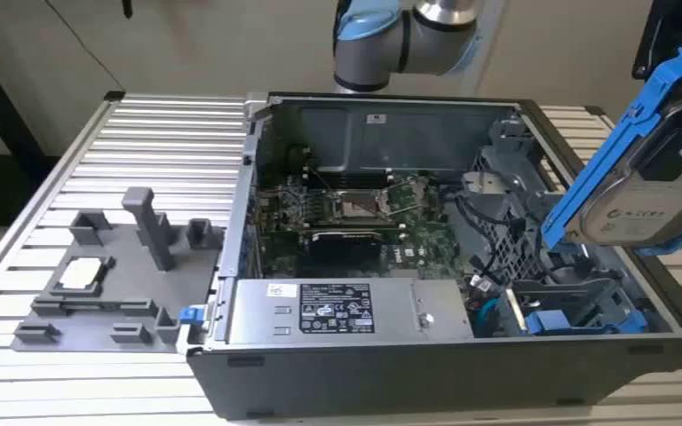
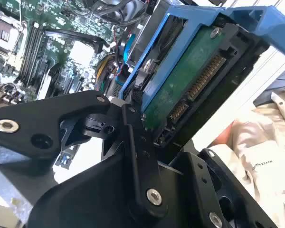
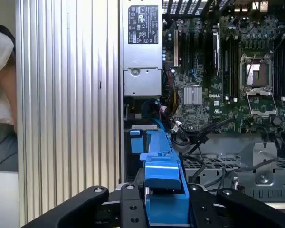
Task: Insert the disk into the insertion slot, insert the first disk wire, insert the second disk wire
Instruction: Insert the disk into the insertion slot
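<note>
Disk [image 1: 659, 197] between jaws, far edge offscreen

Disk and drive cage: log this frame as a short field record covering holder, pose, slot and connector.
gripper: shut on the disk, clamping its blue carrier
disk pose: tilted, in the air above the open computer case, at the exterior view's right
insertion slot: disk not in it
disk connector: bare, no wire plugged in
stage: insertion not yet done
</note>
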Controlling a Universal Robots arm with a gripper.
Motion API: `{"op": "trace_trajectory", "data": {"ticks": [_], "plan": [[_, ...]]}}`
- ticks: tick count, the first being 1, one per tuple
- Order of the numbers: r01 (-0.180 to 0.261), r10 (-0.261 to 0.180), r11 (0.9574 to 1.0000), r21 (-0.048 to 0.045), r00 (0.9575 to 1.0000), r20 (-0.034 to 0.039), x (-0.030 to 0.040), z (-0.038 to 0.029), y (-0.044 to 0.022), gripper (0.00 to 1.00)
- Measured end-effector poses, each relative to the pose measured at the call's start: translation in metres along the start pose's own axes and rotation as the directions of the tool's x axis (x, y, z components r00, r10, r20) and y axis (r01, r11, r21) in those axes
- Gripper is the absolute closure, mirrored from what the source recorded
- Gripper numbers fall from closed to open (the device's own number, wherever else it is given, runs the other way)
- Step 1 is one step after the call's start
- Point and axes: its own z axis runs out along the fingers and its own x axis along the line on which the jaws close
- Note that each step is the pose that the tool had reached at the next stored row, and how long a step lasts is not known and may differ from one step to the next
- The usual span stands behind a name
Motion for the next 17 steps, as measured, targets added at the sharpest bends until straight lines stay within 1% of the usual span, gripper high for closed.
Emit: {"op": "trace_trajectory", "data": {"ticks": [12,15,17], "plan": [[0.000,0.000,1.0000,0.0000,1.0000,-0.0001,0.0000,0.0001,0.0000,0.67],[0.000,0.000,1.0000,0.0000,1.0000,0.0000,0.0000,0.0025,-0.0001,0.67],[0.000,0.000,1.0000,0.0000,1.0000,0.0000,0.0000,0.0059,-0.0003,0.67]]}}
